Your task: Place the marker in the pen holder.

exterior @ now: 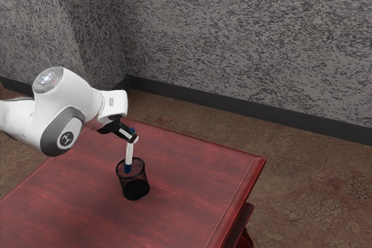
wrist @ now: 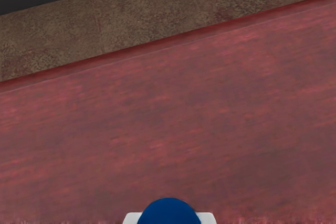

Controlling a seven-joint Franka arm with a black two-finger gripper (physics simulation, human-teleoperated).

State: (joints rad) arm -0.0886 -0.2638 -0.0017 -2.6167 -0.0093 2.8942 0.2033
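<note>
In the exterior view my gripper point(exterior: 134, 138) is shut on the upper part of the white marker point(exterior: 129, 154), close to its blue top end. The marker hangs nearly upright, and its blue lower end shows within the rim outline of the black mesh pen holder point(exterior: 135, 187); how deep it reaches I cannot tell. The holder stands upright on the table, below my hand. In the wrist view the marker's round blue end point(wrist: 169, 212) appears between pale fingertips point(wrist: 209, 218) on its two sides.
The red wooden table point(exterior: 192, 181) carries the holder, and its far corner is at the exterior view's right. Beyond lie brown carpet point(exterior: 302, 178) and a grey textured wall point(exterior: 244, 45) with a dark baseboard.
</note>
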